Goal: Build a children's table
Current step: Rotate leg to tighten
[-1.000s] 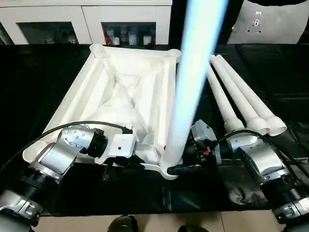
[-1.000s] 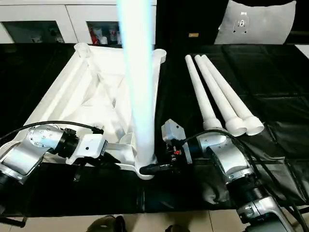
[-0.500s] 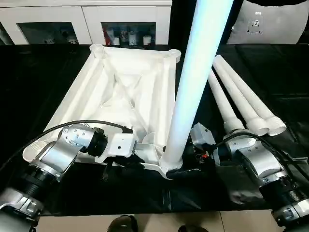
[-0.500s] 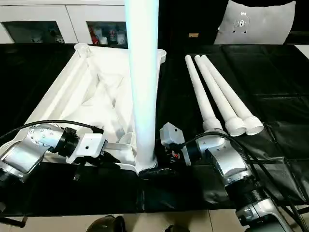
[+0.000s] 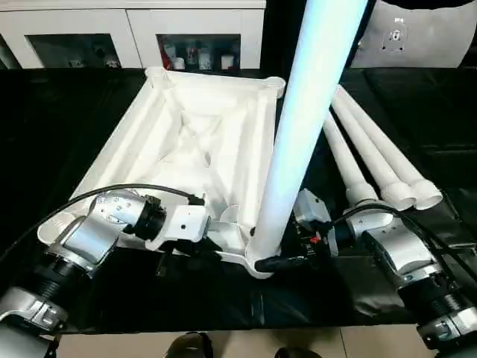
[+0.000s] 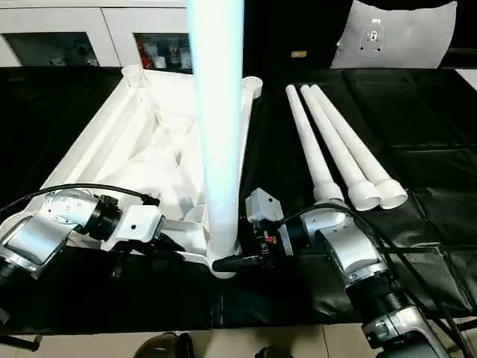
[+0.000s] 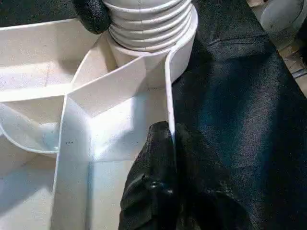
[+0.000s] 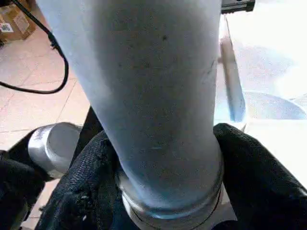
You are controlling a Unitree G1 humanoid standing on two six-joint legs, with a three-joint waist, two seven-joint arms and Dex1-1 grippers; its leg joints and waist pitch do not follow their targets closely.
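Where the black-covered desk (image 5: 89, 298) meets its near edge, the two silver forearms reach inward toward the near right corner of the upturned children's table (image 5: 201, 142). The left pincer (image 7: 170, 139) is closed on the thin upright rim of the table top just beside that corner, one black finger (image 7: 153, 158) on the inside of the wall and the other on the outside. The right pincer (image 8: 163, 182) is clamped around the foot of an upright leg (image 5: 298, 127), its black pads (image 8: 254, 172) pressed on either side of the tube just above the ridged end. That ridged end sits in the round corner socket (image 7: 182, 52), and the leg rises steeply, leaning slightly to the right, out past the top of the head views. Beyond the pincers the table top lies ribbed side up on the desk, its far corner sockets (image 5: 154, 74) opening upward. To its right, three loose legs (image 6: 335, 149) lie side by side on the black cover, flared ends toward the robot. Farther back stand white cabinets (image 5: 89, 37) with glass doors.
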